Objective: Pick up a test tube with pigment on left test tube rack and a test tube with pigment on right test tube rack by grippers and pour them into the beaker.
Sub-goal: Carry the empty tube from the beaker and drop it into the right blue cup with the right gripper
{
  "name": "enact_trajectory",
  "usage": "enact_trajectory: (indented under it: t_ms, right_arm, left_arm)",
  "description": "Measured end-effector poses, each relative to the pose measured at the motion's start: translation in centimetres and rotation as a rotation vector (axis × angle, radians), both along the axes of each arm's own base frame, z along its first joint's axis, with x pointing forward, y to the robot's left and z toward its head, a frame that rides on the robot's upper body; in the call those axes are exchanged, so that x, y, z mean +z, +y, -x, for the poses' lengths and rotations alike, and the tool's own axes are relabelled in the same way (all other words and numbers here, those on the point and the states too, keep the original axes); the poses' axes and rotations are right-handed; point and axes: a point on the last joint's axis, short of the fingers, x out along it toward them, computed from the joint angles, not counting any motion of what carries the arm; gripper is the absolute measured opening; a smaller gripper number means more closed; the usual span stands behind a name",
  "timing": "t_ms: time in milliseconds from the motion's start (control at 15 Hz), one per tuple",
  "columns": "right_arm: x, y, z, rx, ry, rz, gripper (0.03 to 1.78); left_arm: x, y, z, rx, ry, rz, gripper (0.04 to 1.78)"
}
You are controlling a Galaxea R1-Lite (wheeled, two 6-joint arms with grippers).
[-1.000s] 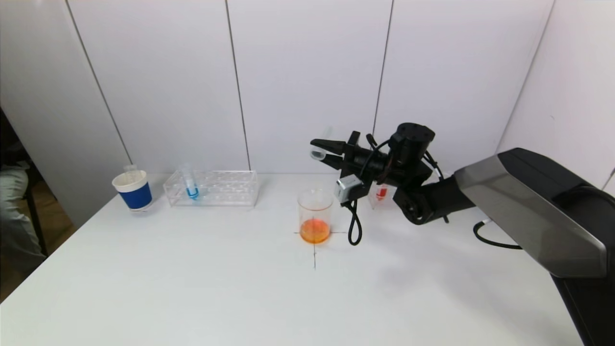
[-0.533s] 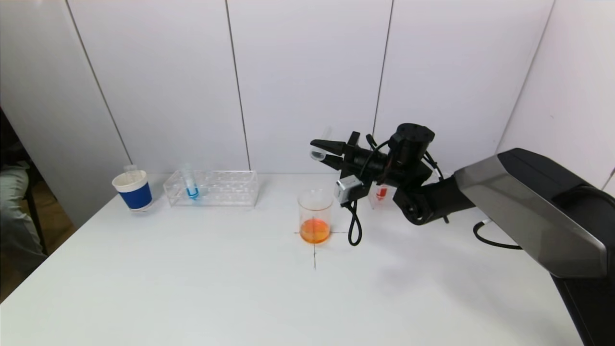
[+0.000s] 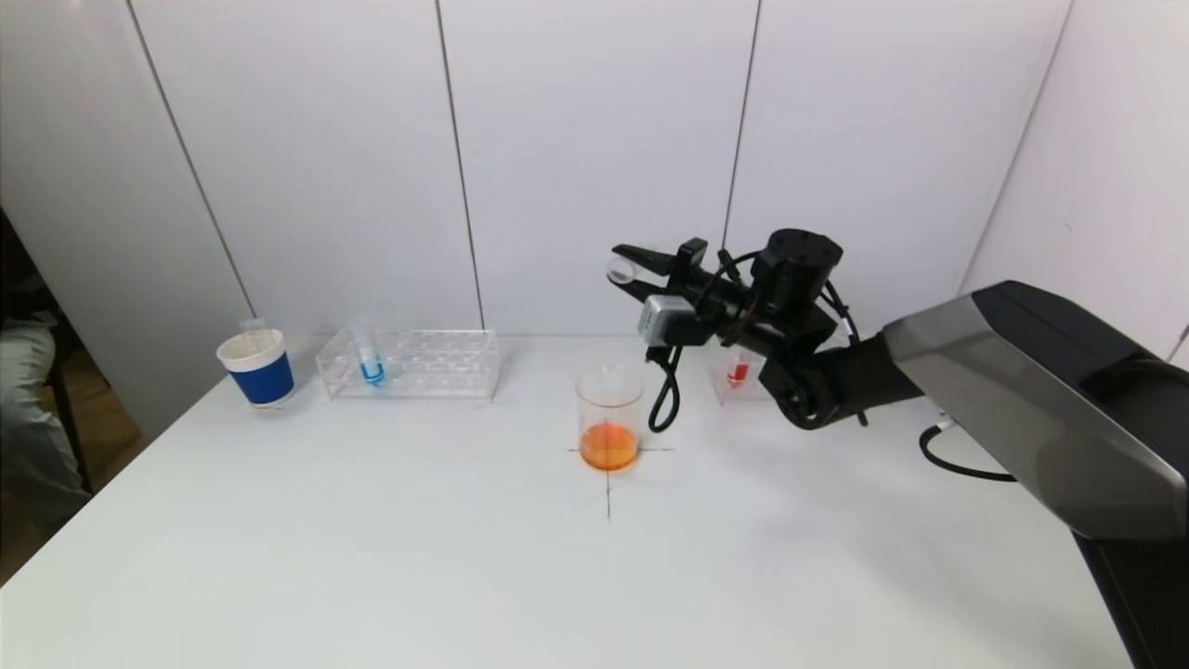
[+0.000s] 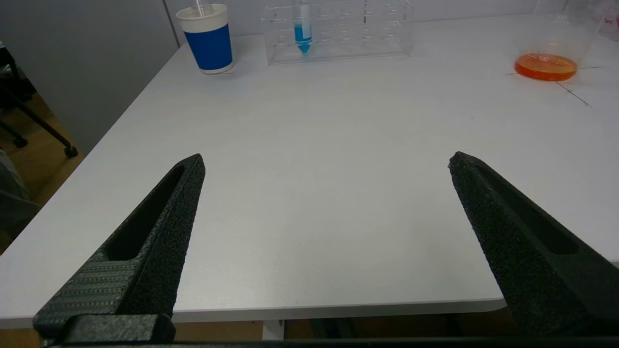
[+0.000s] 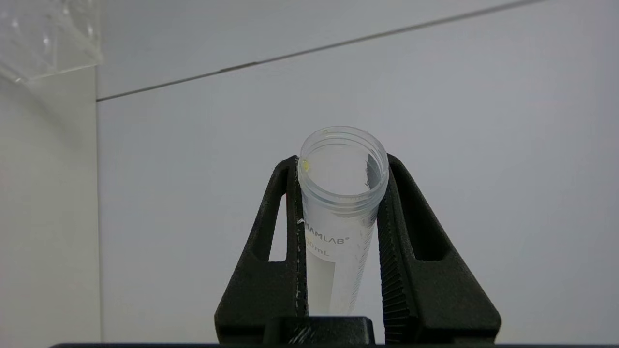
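Note:
My right gripper (image 3: pixel 633 267) is shut on a clear, empty test tube (image 3: pixel 620 270) and holds it in the air, above and a little behind the beaker (image 3: pixel 609 415). The beaker holds orange liquid. In the right wrist view the tube (image 5: pixel 338 212) sits between the fingers (image 5: pixel 271 251), mouth toward the camera. The left rack (image 3: pixel 437 364) holds a tube of blue pigment (image 3: pixel 371 359). The right rack (image 3: pixel 723 383) holds a tube of red pigment (image 3: pixel 738 373). My left gripper (image 4: pixel 326 158) is open and empty, over the table's front edge.
A blue-and-white paper cup (image 3: pixel 259 368) with a tube in it stands left of the left rack. A black cable (image 3: pixel 661 400) hangs from the right wrist beside the beaker. A cross is marked on the table (image 3: pixel 608 497) under the beaker.
My right gripper has risen a little and turned at the wrist with the empty tube still in it. The wrist camera is still below the fingers. Nothing else moved.

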Motion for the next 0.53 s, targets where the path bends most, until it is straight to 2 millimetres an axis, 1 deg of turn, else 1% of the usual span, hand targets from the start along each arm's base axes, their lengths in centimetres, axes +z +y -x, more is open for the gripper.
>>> enact_trajectory:
  t_ms: [267, 533]
  right_arm:
    - [2.4, -0.2, -0.4, -0.085, 0.15, -0.175, 0.48]
    - [4.1, -1.0, -0.4, -0.262, 0.321, -0.306, 0.48]
  left_arm:
    - [0.0, 0.0, 0.0, 0.0, 0.0, 0.0, 1.76]
    - [0.0, 0.0, 0.0, 0.0, -0.001, 0.0, 1.76]
